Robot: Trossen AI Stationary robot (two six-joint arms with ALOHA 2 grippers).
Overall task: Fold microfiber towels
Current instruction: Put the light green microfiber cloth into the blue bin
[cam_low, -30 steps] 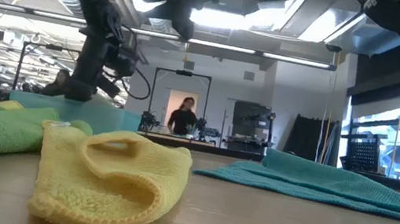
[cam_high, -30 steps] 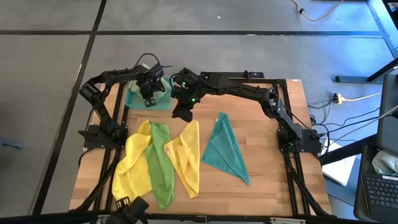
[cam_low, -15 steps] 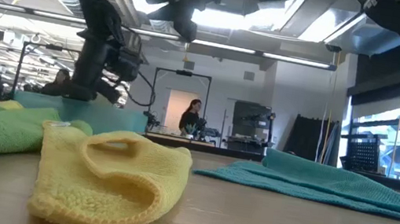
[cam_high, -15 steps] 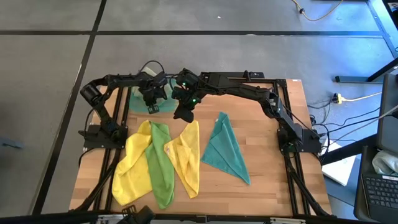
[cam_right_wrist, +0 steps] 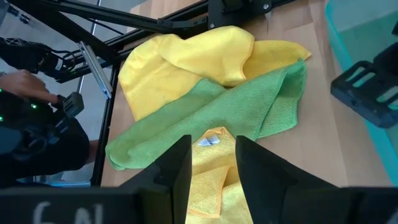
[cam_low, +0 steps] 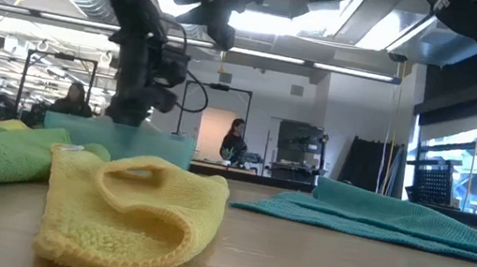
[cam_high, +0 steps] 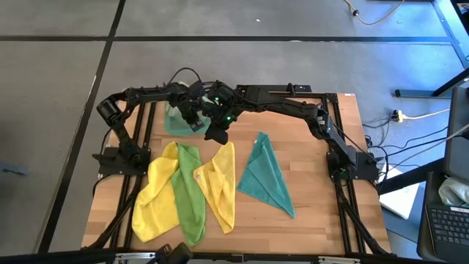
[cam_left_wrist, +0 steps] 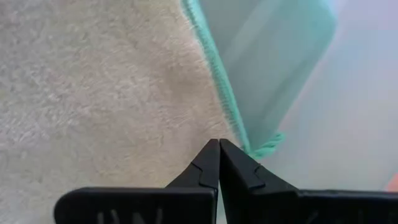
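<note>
Four towels lie spread on the wooden table: a yellow one (cam_high: pixel 157 191), a green one (cam_high: pixel 189 194), a second yellow one (cam_high: pixel 220 183) and a teal one (cam_high: pixel 265 176). A pale towel (cam_left_wrist: pixel 93 93) with a teal stitched edge lies in the translucent teal tray (cam_high: pixel 176 117) at the far left. My left gripper (cam_high: pixel 193 117) is shut and points down into that tray. My right gripper (cam_high: pixel 215 132) hangs open above the table beside the tray, with nothing between its fingers (cam_right_wrist: pixel 180 168). My left gripper sets its shut fingertips (cam_left_wrist: pixel 219 149) from above on the pale towel's stitched edge (cam_left_wrist: pixel 239 137), near a corner beside the tray's wall. The towel lies bunched up in the tray. Whether the tips also touch the tray itself I cannot tell.
The table's black frame rails run along both sides. Bare wood lies right of the teal towel and along the near edge. In the right wrist view a person's hand (cam_right_wrist: pixel 25 81) and dark sleeve show beyond the table's edge. People stand far off in the room behind.
My left gripper has gone toward the table's right, turning at the wrist, and stayed shut. The tray has slid toward the right along the table with it. My right arm has kept still.
</note>
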